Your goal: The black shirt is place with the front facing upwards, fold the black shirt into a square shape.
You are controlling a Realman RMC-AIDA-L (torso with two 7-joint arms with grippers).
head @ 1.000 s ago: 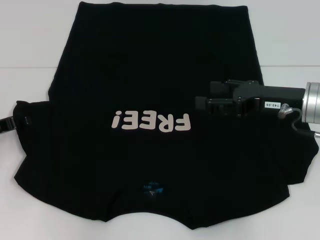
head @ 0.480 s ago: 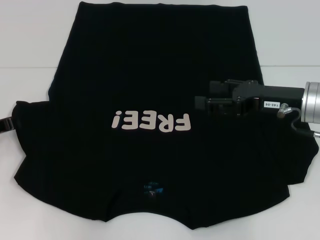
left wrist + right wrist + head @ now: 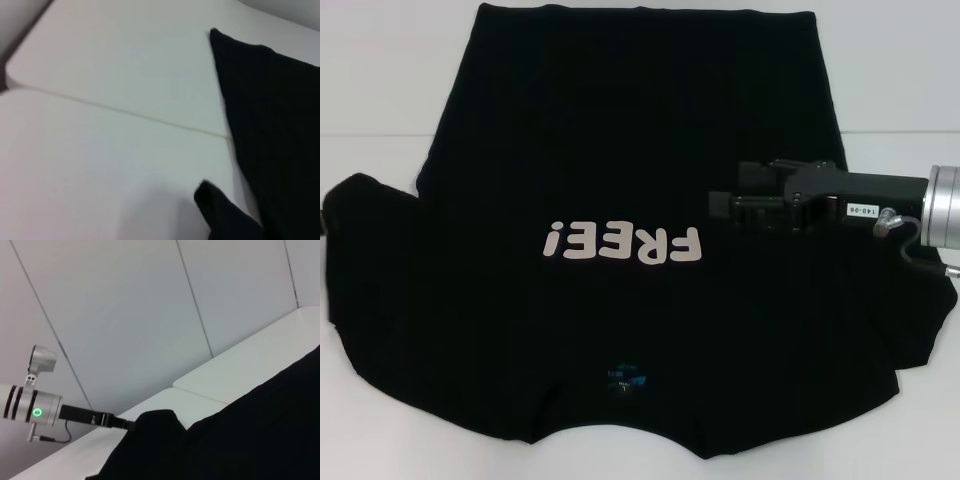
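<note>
The black shirt (image 3: 620, 150) lies spread front-up on the white table (image 3: 380, 80), with its pale "FREE!" lettering (image 3: 623, 243) and small bluish neck label (image 3: 623, 378) showing. My right gripper (image 3: 725, 195) hovers over the shirt's right chest, open and holding nothing. In the head view my left gripper, holding the raised left sleeve (image 3: 370, 240), is almost out of frame at the left edge. In the right wrist view my left gripper (image 3: 127, 425) reaches into a hump of lifted sleeve (image 3: 155, 425). The left wrist view shows the shirt's edge (image 3: 280, 125) and a fold of black fabric (image 3: 220, 215).
A seam (image 3: 125, 114) crosses the table top under the shirt's upper part. Bare table shows on both sides of the shirt's far half. A pale panelled wall (image 3: 150, 315) stands behind the table.
The left sleeve has risen and spread toward the left edge, and the left gripper that showed there before is now almost out of frame. The right gripper has stayed in place.
</note>
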